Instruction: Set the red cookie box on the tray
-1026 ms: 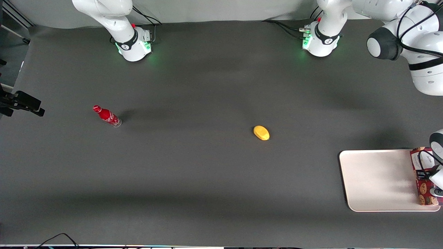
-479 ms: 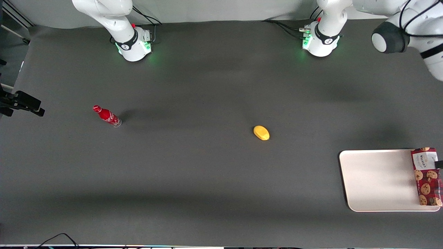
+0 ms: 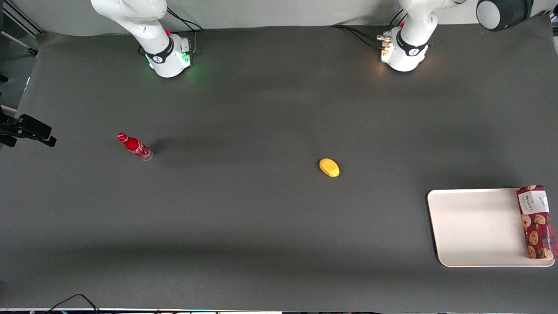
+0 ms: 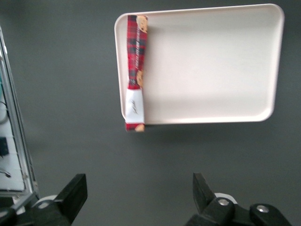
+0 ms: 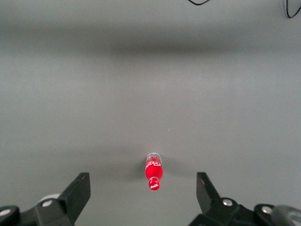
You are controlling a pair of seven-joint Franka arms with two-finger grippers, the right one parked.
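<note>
The red cookie box (image 3: 537,222) stands on its long narrow side on the cream tray (image 3: 475,226), along the tray's edge toward the working arm's end of the table. Its white-label end reaches slightly over the rim that is farther from the front camera. In the left wrist view the red cookie box (image 4: 135,70) and the tray (image 4: 211,66) show from high above. My left gripper (image 4: 138,186) hangs open well above the dark table, clear of the box, with nothing between its fingers (image 4: 75,188). The front view shows only the arm's elbow, not the gripper.
A yellow lemon-like object (image 3: 329,167) lies mid-table. A small red bottle (image 3: 135,146) stands toward the parked arm's end, also seen as the bottle (image 5: 154,172) under the parked gripper. A metal frame (image 4: 14,141) runs along the table edge beside the tray.
My gripper has let go of the box and lifted up and away from it; the arm has left most of the front view. The box stays on the tray.
</note>
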